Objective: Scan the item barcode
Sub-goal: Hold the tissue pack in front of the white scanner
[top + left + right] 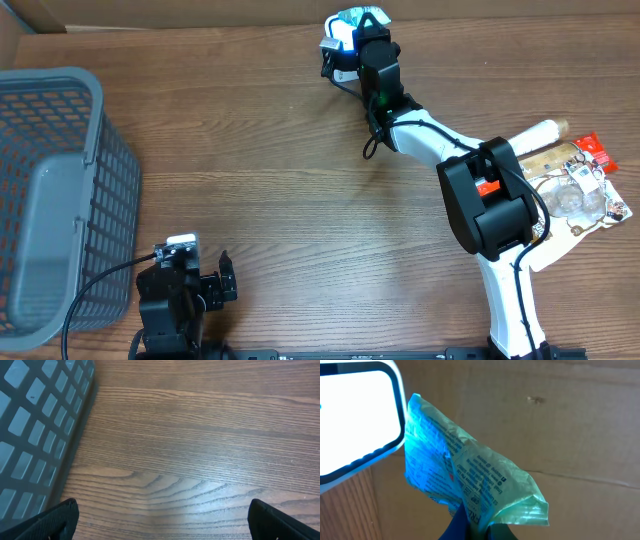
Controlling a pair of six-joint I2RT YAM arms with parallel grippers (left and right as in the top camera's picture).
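Observation:
My right gripper (479,527) is shut on a crinkled pale-green packet (470,480) with printed text, holding it up by its lower edge. The packet's upper left corner sits right beside a white scanner (357,415) with a brightly lit face, which casts a blue glow on it. In the overhead view the right gripper (357,32) is stretched to the far edge of the table with the packet (352,20) at the scanner (333,47). No barcode can be made out. My left gripper (160,517) stands open over bare wood near the front, nothing between its fingers (55,520).
A grey mesh basket (50,190) stands at the left edge, its wall (35,435) close beside the left gripper. Several packaged goods (570,180) lie in a pile at the right side. A cardboard wall (545,425) rises behind the scanner.

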